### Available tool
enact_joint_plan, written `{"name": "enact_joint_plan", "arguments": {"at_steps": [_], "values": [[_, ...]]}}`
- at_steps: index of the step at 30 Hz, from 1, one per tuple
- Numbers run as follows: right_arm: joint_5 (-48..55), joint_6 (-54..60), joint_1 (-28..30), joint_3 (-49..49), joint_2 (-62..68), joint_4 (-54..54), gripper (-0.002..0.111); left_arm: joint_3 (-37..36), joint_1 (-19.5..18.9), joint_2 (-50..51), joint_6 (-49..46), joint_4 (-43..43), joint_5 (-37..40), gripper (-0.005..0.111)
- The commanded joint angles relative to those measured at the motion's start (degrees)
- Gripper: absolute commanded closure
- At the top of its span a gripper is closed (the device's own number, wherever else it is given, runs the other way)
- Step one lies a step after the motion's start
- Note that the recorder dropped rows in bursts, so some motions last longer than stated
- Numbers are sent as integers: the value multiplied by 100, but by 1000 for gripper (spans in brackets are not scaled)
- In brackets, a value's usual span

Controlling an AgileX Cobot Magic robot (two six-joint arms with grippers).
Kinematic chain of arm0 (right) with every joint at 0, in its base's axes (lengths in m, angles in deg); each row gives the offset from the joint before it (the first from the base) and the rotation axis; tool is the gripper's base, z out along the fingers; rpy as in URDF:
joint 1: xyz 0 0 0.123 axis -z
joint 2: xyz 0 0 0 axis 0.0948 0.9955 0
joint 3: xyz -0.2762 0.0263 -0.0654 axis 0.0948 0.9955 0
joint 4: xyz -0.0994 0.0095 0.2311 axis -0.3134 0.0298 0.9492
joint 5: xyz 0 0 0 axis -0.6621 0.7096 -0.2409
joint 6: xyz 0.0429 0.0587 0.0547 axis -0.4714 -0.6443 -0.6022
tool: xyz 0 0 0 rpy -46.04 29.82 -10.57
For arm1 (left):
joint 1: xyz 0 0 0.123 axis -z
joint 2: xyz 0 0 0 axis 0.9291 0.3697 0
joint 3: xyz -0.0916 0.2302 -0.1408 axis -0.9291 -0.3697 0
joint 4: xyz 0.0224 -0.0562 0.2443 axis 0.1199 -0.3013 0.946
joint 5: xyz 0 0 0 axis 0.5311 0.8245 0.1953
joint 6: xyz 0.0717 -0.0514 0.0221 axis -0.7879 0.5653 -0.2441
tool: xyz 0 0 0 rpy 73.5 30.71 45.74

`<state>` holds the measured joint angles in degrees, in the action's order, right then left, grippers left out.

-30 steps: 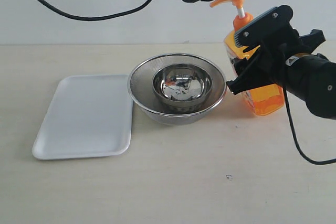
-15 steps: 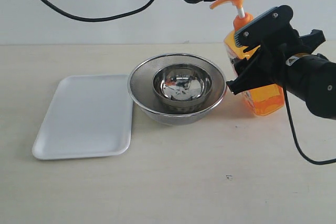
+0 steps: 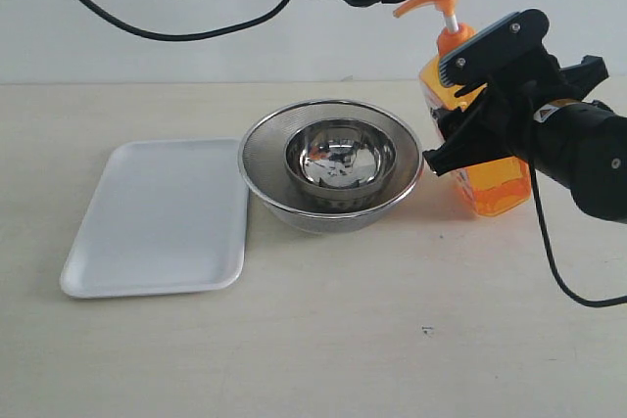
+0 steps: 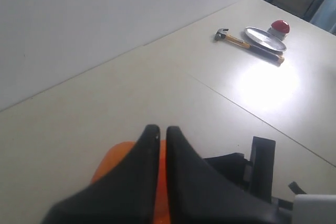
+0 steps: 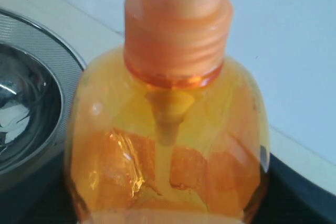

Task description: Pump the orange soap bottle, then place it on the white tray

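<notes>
Clasping orange soap bottle, seemingly: right end effector.

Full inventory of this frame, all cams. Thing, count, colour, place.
orange soap bottle: 1, translucent orange, right of the bowls, clamped in the right gripper
white tray: 1, white, on the table left of the bowls
mesh bowl: 1, steel, table centre
small bowl: 1, shiny steel, nested inside the mesh bowl
hammer: 1, dark head, yellowish handle, far table in left wrist view
round plate: 1, steel, beside the hammer
red object: 1, red, behind the plate, too small to identify
table: 1, beige
left gripper: 1, black, shut, over the pump head
right gripper: 1, black, shut on the bottle body
</notes>
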<state>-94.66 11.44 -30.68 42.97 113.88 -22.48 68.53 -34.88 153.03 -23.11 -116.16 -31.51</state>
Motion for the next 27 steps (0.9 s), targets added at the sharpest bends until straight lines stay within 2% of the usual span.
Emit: {"name": "enact_joint_plan", "arguments": {"at_steps": [1,11,27], "values": [[-19,-11,-5,-32,-24,-107,108,-90,180,239,68,460,258,102],[-18,-1,-5,-32,-24,-107,108,-100,191,329,287,757,233,102],[-29,9,-5,-32,-24,-107,108,-100,191,479,330,764,233,102]]}}
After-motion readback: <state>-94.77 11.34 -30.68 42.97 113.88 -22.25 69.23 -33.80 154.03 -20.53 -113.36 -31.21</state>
